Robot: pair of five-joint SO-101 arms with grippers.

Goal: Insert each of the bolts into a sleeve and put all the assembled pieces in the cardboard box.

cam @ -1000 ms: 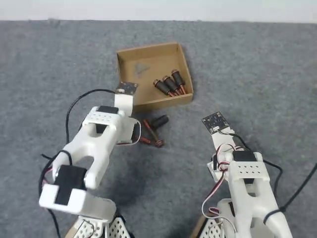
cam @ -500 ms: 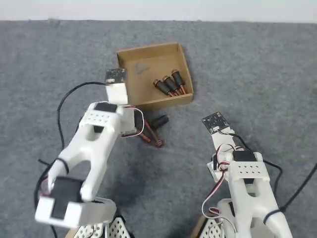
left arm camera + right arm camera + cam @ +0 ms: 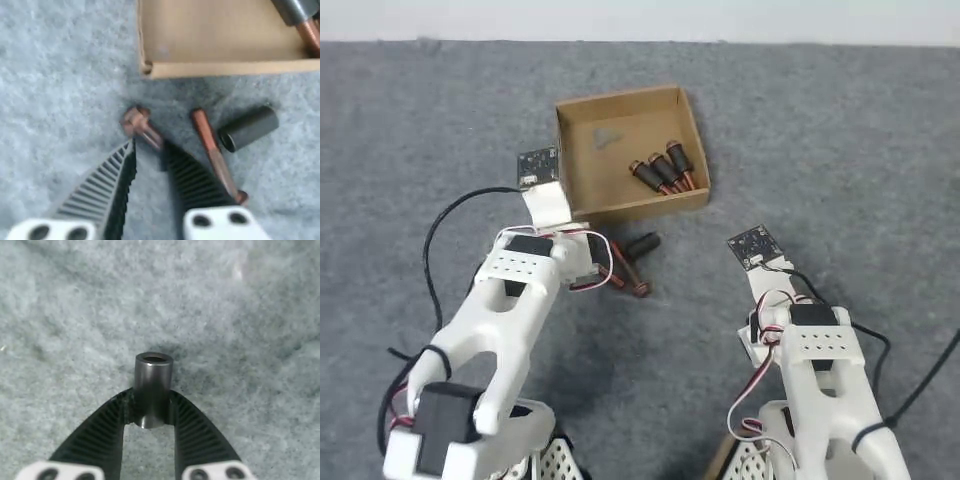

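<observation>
My left gripper is open low over the carpet, its fingertips by the head end of a copper bolt. That bolt lies just in front of the cardboard box. A second bolt and a loose dark sleeve lie beside it. In the high view the left gripper is by the bolts and the sleeve. Three assembled pieces lie in the box. My right gripper is shut on another dark sleeve, open end up.
Grey carpet covers the table. The right arm stands at the front right, well apart from the box. Cables loop beside the left arm. Open carpet lies to the left and right of the box.
The left arm's wrist has swung left and its gripper has risen slightly over the loose bolts. The right arm has kept still with its sleeve.
</observation>
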